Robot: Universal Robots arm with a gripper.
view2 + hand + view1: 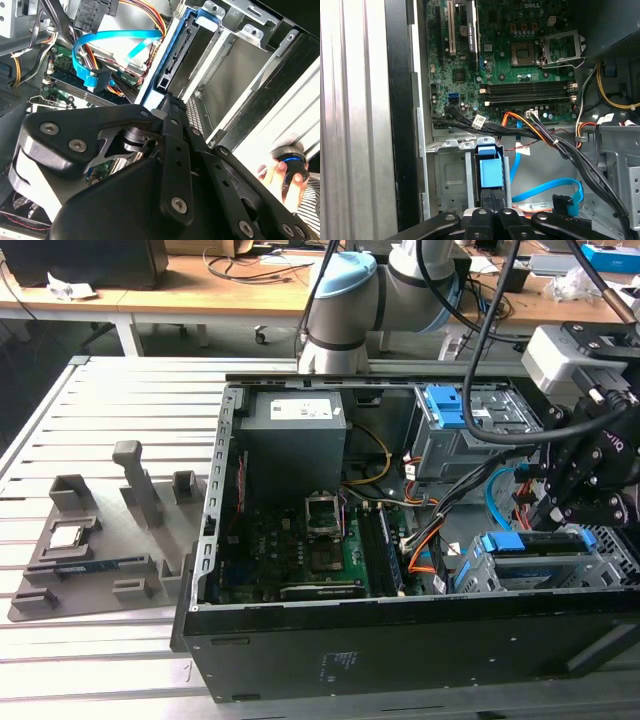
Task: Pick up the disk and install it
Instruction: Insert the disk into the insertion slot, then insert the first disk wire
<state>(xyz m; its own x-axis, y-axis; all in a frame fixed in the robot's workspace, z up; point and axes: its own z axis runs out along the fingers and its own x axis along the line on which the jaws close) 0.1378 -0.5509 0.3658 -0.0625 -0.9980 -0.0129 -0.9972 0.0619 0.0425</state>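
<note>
Now one disk (490, 172) sits in one grey cage (450, 175); the gripper (493, 194) has its two closed fingers (487, 201) by its dark middle.

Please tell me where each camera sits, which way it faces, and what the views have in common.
Exterior view: off the arm, high, looking down into the open computer case; arm and gripper show.
First wrist view: near the wrist, looking past the gripper at the disk and motherboard.
Second wrist view: near the wrist, looking along the gripper at the disk and drive cage.
Shared: all three show the gripper and the disk.
</note>
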